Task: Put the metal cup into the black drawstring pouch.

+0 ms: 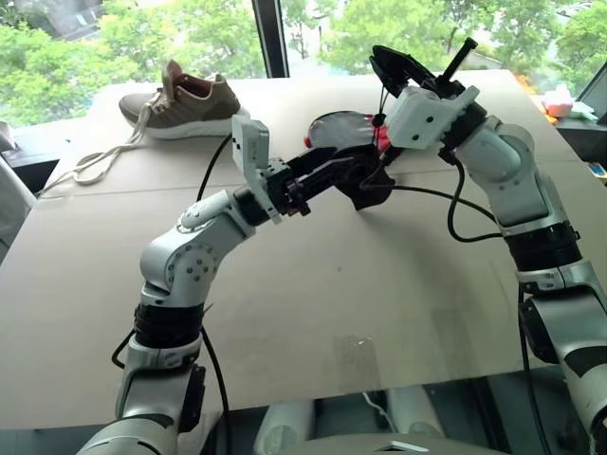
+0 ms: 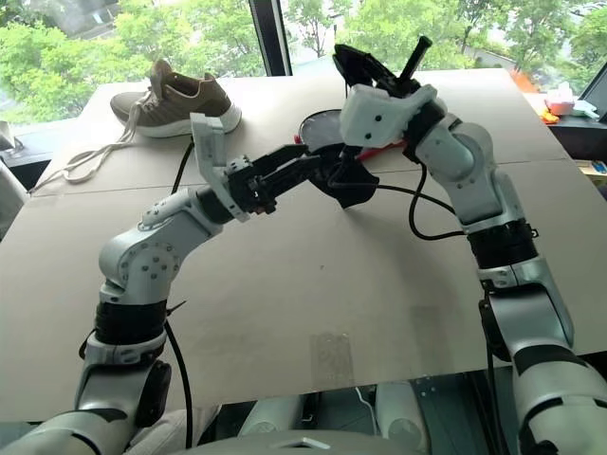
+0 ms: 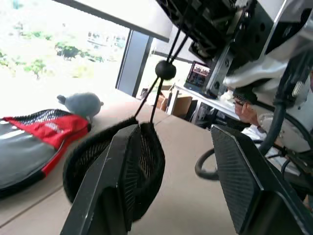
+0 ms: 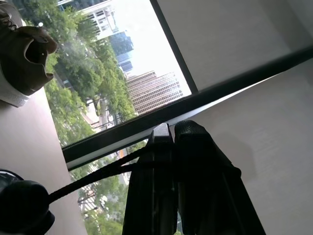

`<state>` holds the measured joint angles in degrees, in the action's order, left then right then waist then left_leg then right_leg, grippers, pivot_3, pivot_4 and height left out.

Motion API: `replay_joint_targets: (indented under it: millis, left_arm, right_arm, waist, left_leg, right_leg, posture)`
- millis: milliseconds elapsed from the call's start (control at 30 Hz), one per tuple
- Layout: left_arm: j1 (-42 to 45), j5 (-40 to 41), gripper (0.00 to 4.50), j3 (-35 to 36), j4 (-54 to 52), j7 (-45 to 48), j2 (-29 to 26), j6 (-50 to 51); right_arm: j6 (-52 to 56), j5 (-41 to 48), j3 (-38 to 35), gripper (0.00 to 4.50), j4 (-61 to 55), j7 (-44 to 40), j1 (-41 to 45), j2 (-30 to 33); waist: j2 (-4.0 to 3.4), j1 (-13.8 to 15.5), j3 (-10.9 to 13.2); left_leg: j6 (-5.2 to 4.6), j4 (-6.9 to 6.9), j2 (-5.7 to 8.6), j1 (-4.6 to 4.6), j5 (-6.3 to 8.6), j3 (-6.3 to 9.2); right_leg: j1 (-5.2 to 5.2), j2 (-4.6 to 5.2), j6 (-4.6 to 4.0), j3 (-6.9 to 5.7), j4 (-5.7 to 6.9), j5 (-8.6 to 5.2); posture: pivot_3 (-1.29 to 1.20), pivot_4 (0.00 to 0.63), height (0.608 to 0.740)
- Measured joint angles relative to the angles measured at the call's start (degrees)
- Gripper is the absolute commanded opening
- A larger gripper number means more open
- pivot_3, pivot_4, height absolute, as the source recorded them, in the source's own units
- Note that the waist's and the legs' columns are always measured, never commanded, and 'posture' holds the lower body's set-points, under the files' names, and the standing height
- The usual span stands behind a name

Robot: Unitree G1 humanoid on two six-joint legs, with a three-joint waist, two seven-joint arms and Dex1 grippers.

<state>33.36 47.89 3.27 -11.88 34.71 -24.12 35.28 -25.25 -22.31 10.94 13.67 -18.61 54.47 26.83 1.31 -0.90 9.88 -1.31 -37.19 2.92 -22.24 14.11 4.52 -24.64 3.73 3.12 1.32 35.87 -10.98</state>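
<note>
No readable text, label, brand, number or sign anywhere. Faint pale marks on the red band of the black-and-red case [image 3: 46, 128], too blurred to make out. Bright picture on a small screen [image 3: 199, 75] far beyond the table edge, nothing legible on it.

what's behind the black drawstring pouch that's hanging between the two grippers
Behind the black drawstring pouch lies a black-and-red paddle-shaped case on the table, with a small grey object beyond it. The pouch and the arms cover part of the case.
</note>
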Motion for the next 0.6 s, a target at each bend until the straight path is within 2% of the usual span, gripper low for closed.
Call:
replay_joint_targets:
  millis: [367,600]
  left_arm:
    - [6.7,-4.2,2.36,0.2,6.3,1.3,5.2,-2.0]
    - [9.1,-5.7,2.36,0.2,8.7,2.3,6.5,-2.0]
  right_arm:
    - [0.1,-0.3,1.5,0.0,-2.0,-1.4,0.5,-1.8]
    - [1.0,-0.2,1.7,0.0,-4.3,-2.8,0.5,-2.8]
  waist:
    - [0.0,0.0,0.0]
    - [0.0,-0.1,0.0]
  left_leg:
    - [0.0,-0.01,0.01,-0.06,0.0,0.07]
    - [0.0,-0.02,0.01,-0.06,0.0,0.09]
  right_leg:
    - [-0.04,-0.01,0.01,-0.05,0.01,0.0]
    - [-0.04,-0.01,0.01,-0.06,0.03,0.0]
  posture:
    - [0.0,0.15,0.736]
    - [0.0,0.15,0.736]
